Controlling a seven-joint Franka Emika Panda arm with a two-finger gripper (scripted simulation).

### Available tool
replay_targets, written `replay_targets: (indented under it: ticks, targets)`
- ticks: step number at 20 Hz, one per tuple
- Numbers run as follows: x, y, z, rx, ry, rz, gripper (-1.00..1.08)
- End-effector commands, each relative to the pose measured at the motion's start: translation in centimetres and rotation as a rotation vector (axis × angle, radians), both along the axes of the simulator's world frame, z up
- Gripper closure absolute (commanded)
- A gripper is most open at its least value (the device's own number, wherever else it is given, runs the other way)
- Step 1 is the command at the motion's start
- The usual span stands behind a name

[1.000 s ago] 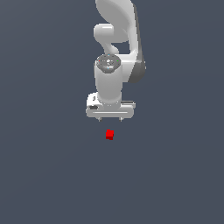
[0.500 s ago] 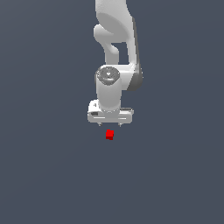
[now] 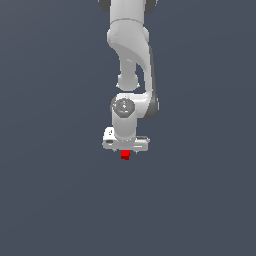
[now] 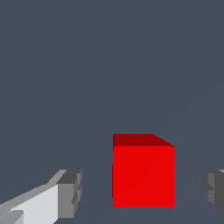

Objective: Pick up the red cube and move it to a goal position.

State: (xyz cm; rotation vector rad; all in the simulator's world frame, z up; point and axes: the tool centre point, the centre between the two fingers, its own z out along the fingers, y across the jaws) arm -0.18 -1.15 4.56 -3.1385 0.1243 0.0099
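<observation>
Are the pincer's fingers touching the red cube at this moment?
Apart. The wrist view shows the red cube between the fingers, with bare grey floor visible on both sides of it, so the pincer is open around it.

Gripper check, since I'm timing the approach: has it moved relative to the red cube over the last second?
Yes. In the exterior view the gripper has dropped toward the red cube, which has stayed put; its body now overlaps the cube's top.

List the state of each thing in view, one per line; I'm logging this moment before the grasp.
Small bright red cube: upright on the grey surface, between the gripper's fingers, touched by neither.
White gripper: open, fingers on either side of the cube, gaps on both sides.
</observation>
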Motion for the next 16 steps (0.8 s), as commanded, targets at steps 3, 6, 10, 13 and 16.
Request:
replay_targets:
  ticks: [3,6,10,13,16]
  targets:
    - [0.2,-0.1,-2.0,-0.001,-0.005,-0.012,-0.92]
    - [0.3,-0.1,-2.7,-0.001,-0.006,-0.015,-0.92]
    - [0.4,-0.1,-2.7,-0.001,-0.007,-0.016,-0.92]
    - [0.4,-0.1,-2.6,-0.001,-0.006,-0.015,1.08]
    - [0.4,-0.1,-2.6,-0.001,-0.006,-0.015,1.08]
